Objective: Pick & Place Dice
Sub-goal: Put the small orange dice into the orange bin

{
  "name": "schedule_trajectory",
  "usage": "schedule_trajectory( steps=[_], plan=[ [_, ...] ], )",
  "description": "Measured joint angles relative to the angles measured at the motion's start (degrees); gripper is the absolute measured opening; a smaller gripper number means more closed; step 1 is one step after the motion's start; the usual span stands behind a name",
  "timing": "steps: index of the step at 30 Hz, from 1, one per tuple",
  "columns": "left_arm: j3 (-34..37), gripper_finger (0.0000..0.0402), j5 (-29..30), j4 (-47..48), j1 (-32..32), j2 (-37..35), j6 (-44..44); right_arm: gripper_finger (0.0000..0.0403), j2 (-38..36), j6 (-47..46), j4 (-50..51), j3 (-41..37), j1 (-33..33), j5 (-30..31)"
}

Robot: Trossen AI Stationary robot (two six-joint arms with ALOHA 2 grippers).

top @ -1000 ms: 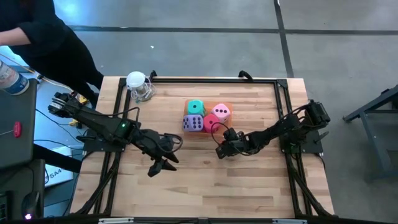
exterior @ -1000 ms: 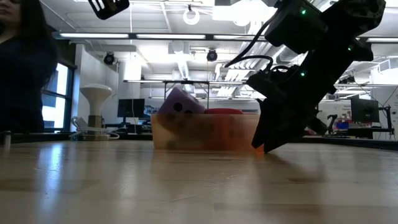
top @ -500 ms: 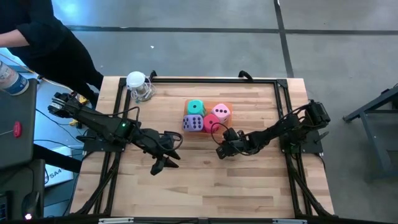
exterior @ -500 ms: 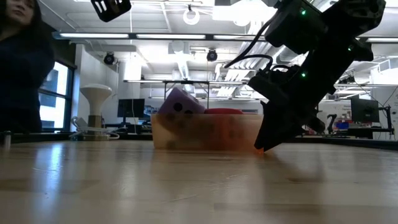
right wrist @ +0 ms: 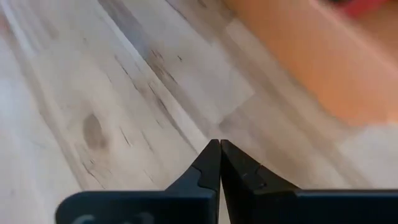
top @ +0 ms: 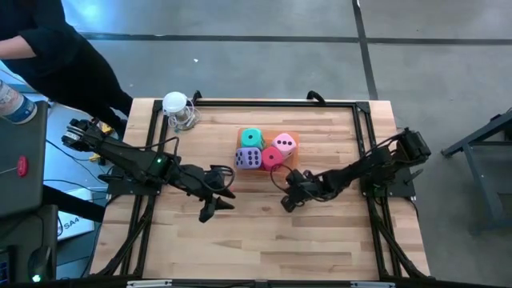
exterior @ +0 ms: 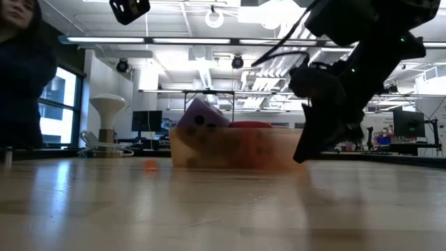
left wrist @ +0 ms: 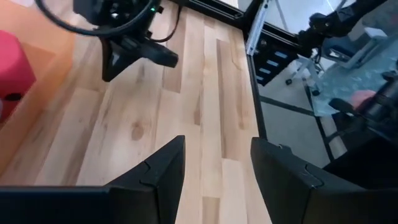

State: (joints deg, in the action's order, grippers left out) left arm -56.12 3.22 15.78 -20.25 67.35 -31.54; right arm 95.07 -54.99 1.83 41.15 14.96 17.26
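Orange tray [top: 290,152] holds four dice [top: 263,150]; right gripper [top: 286,203] pinched closed, empty; left gripper [top: 214,210] parted, empty.

wooden table [top: 264,232], orange tray [top: 290,160], clear cup [top: 181,112]

Your left gripper [left wrist: 214,171] hangs over the wooden table [left wrist: 186,118], fingers apart and empty. Ahead sits the right gripper [left wrist: 134,53]; a red die [left wrist: 12,71] shows at the edge.
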Motion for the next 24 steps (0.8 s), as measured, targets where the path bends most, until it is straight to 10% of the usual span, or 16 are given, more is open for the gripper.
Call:
schedule_trajectory(
  steps=[12,24],
  plan=[
    [0.36,0.0177,7.19,16.96,-0.31,0.69,-2.40,0.0003,-7.20,13.68,2.40,0.04,-0.69,1.24],
    [6.56,0.0177,18.12,6.02,-2.89,11.17,-2.86,0.0003,-20.06,19.51,10.01,0.17,-2.32,2.07]
  ],
)
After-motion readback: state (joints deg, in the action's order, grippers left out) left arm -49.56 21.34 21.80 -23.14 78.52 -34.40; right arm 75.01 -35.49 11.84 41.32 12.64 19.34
